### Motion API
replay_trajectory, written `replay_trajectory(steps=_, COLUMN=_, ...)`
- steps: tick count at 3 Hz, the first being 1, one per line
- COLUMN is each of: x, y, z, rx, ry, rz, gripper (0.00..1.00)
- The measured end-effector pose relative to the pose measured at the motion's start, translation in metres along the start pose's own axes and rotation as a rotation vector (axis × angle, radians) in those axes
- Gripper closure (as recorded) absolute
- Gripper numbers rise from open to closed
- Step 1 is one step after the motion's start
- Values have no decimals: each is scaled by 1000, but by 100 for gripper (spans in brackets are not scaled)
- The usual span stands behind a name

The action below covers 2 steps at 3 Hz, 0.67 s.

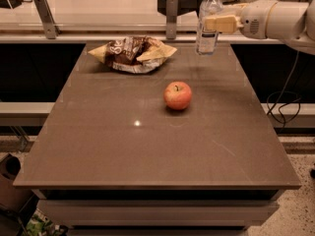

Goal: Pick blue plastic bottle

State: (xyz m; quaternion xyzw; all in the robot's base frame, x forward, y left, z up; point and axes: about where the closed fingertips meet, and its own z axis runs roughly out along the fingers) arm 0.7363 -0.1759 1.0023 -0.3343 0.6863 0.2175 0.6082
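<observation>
1. Tool [212, 23] is clamped on the bottle [207, 41], mid-body, upright.
2. Grasp looks done; base seems just clear of worktop [147, 146].
3. Left: raise further. Apple [177, 95] sits below-left of the tool.

Table [98, 151] bears apple [177, 95], snack bag [132, 54]; jaws hold bottle [206, 40] above it.

The white arm [280, 18] reaches in level from the right, its beige gripper [210, 23] clamped mid-height on the slim clear plastic bottle [210, 4].
</observation>
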Motion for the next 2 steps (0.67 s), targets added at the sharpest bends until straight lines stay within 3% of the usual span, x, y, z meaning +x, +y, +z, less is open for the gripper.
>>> replay_trajectory(steps=1, x=-47, y=6, z=-11, rx=19, ry=11, rz=-60, gripper=100)
replay_trajectory(steps=2, x=-49, y=6, z=-12, rx=19, ry=11, rz=-62, gripper=100)
